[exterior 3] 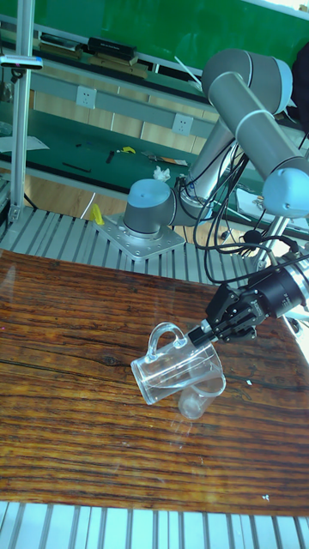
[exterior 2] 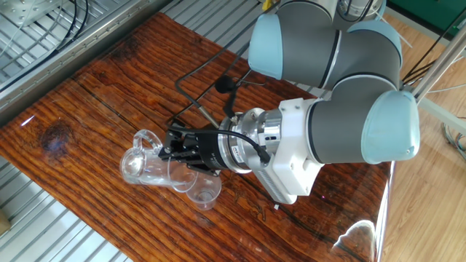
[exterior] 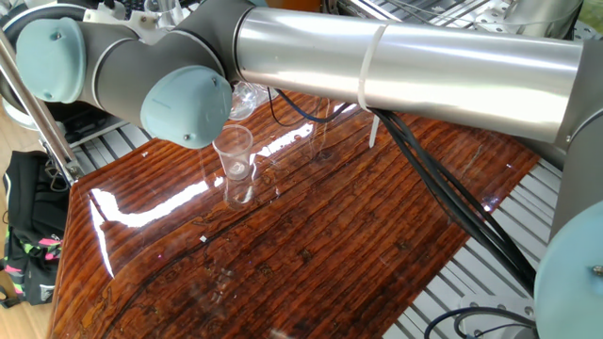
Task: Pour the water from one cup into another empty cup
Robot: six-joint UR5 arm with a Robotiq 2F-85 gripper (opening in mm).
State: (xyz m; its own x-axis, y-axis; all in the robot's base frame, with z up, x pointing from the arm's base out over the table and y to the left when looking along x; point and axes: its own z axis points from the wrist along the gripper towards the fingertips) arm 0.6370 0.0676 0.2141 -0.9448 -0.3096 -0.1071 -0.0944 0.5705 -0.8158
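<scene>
A: What could go wrong here?

B: The mug [exterior 3: 176,371] is tipped way over, with its mouth right above the little cup [exterior 3: 194,401]. The cup is thin and looks light. If the mug's rim bumps it, I think the cup could fall over or slide on the worktop [exterior 2: 95,109].

A: Could the water spill?

B: Maybe. The mug's mouth is much wider than the cup. If the mug tips too fast, or sits a bit to one side, the water could run past the cup and onto the wood. I can't see the water in the mug clearly. There seems to be a little at the bottom of the cup.

A: Where is the cup?

B: It stands upright on the worktop, just under the mug's low rim.

A: How is the arm held?

B: It reaches out low over the worktop. The wrist is turned so the mug lies nearly on its side, with the handle up.

A: And the gripper [exterior 2: 177,148]?

B: It is clamped on the mug, near its rim. The mug hangs in the air and does not touch the worktop.
</scene>
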